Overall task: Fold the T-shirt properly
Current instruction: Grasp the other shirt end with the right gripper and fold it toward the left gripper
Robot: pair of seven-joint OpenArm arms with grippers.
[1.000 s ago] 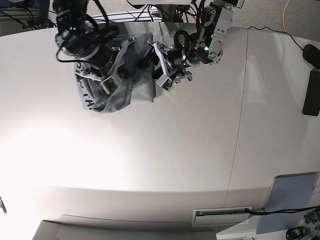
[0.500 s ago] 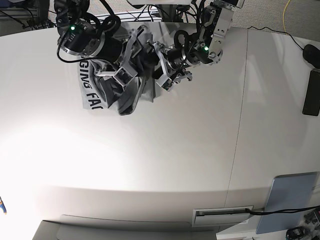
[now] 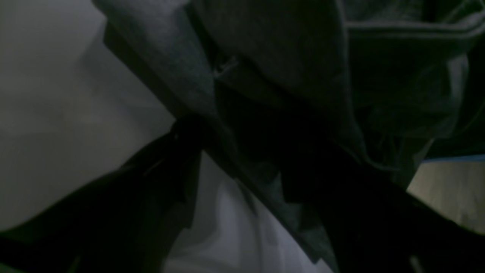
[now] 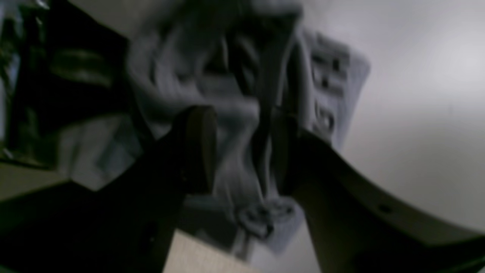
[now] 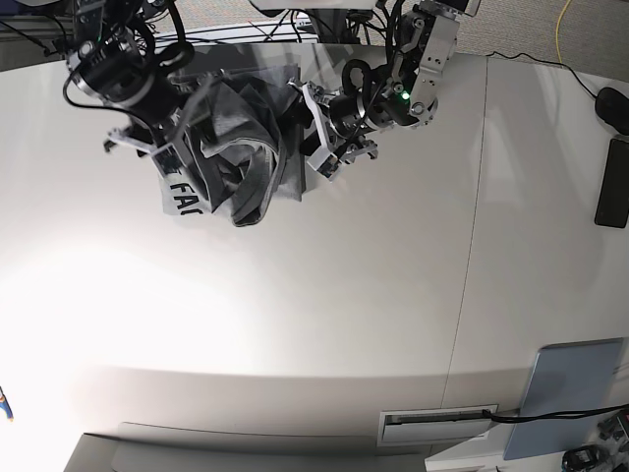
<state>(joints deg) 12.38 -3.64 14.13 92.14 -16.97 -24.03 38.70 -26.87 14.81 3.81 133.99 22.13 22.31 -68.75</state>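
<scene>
The grey T-shirt (image 5: 241,147) lies bunched and creased at the far left of the white table (image 5: 324,295), with black lettering (image 5: 185,202) showing at its lower left. My right gripper (image 5: 147,146) hovers over the shirt's left side. In the blurred right wrist view its jaws stand apart (image 4: 242,151) with the shirt (image 4: 235,106) beyond them. My left gripper (image 5: 313,128) sits at the shirt's right edge. In the dark left wrist view its jaws (image 3: 227,151) stand apart, with a band of shirt (image 3: 288,57) running between and beyond them.
A black mouse (image 5: 614,103) and a black flat device (image 5: 611,197) lie at the table's right edge. A grey-blue panel (image 5: 570,388) stands at the lower right. A seam (image 5: 472,226) runs down the table right of the arms.
My right arm has swung up and to the left, off the shirt's middle. The fold it carried has dropped back in a heap. The left arm has not moved.
</scene>
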